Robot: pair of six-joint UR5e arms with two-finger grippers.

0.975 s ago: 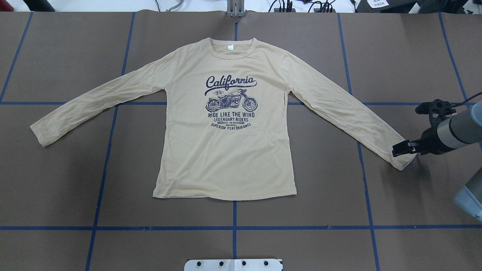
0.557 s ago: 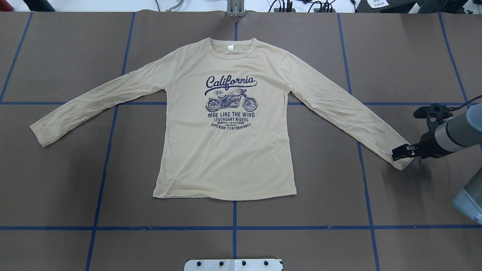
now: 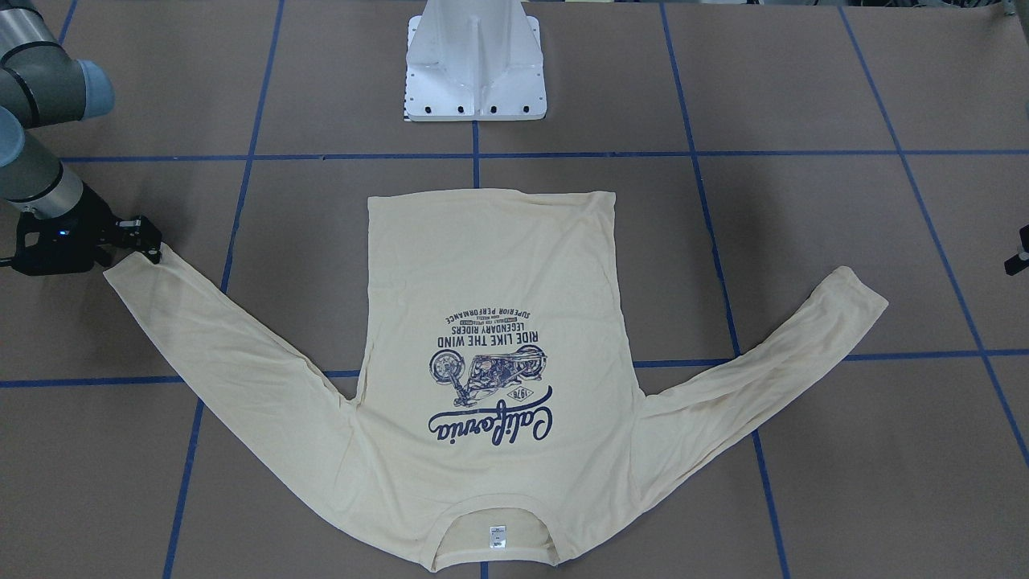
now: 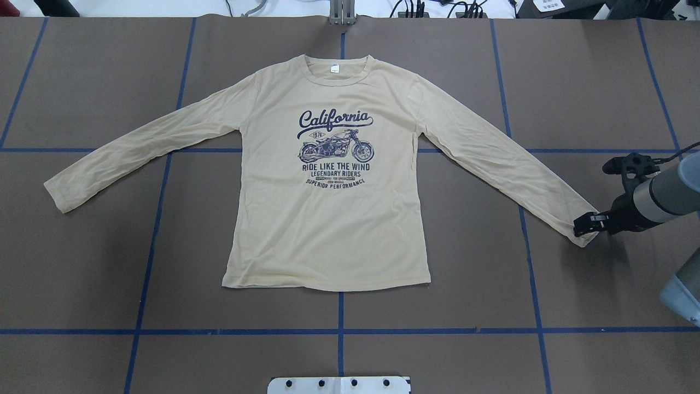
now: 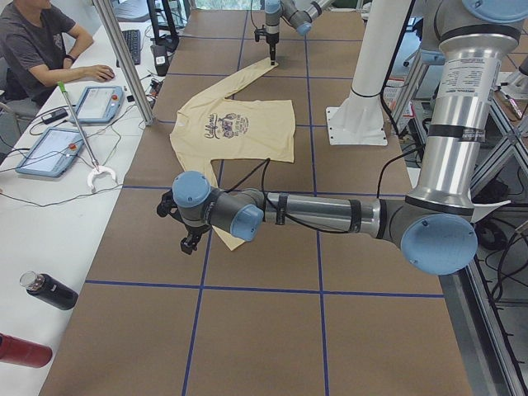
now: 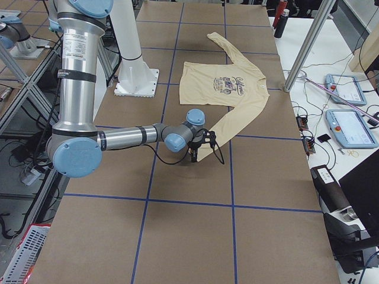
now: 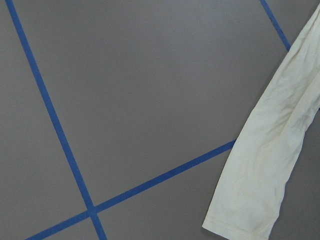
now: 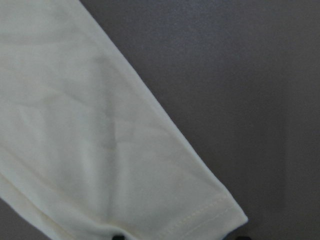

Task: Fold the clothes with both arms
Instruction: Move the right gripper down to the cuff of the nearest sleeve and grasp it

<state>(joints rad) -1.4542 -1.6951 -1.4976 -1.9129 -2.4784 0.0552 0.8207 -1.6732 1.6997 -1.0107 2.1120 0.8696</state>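
The cream-yellow long-sleeved shirt point(image 4: 328, 219) lies flat and front up on the brown table, both sleeves spread outward. My right gripper point(image 4: 584, 225) is low over the right sleeve's cuff point(image 8: 150, 190). It is open, with a fingertip showing on either side of the cuff at the bottom of the right wrist view. The same gripper point(image 3: 149, 243) sits at the sleeve end in the front-facing view. My left gripper point(image 5: 188, 244) hovers beside the left sleeve's cuff point(image 7: 250, 210). Whether it is open or shut I cannot tell.
The white pedestal base point(image 3: 476, 72) stands at the robot's side of the table, behind the shirt's hem. Blue tape lines point(image 4: 340, 331) cross the brown surface. A person point(image 5: 33, 41) sits at a side bench with tablets, and bottles point(image 5: 49, 290) lie there.
My right gripper has shifted slightly toward the robot's side and settled lower at the right cuff. The shirt has not moved.
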